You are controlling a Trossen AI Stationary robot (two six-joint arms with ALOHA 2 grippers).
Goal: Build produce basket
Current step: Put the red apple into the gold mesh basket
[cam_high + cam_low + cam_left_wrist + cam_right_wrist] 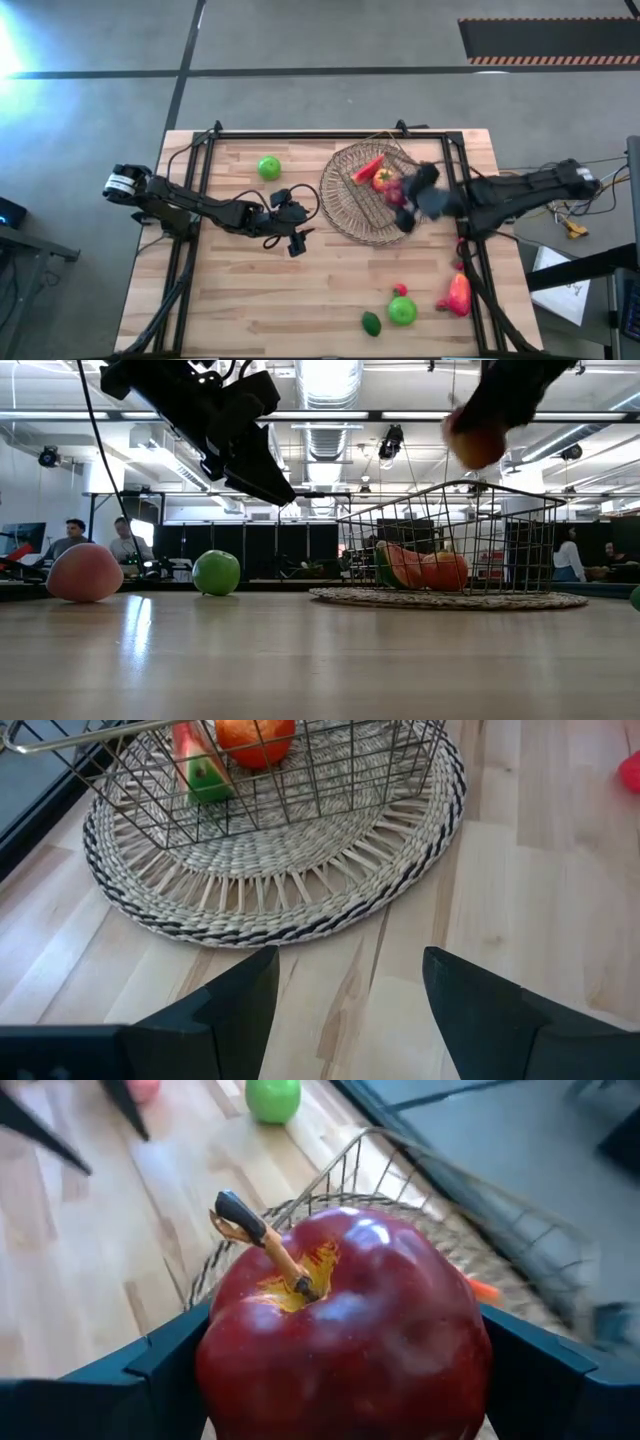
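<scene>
Right gripper [340, 1350] clamps red apple [340, 1330] above basket [375, 195]; left gripper [345, 990] spread.

The right hand [412, 205] reaches in from the right, raised and clamped on something held between its fingers, while the left hand [295, 238] — fingers spread apart — hangs mid-desk.

A pale butcher-block wooden table [280, 290] sits on a grey concrete floor [300, 40], crossed by a dark seam line, with a black mat edged in hazard stripes [545, 40] at the far right. Across the room there's an open ceiling with silver ducting [330, 420] and strip lights, dark partitions below it, and people [75, 538] seated at left.
</scene>
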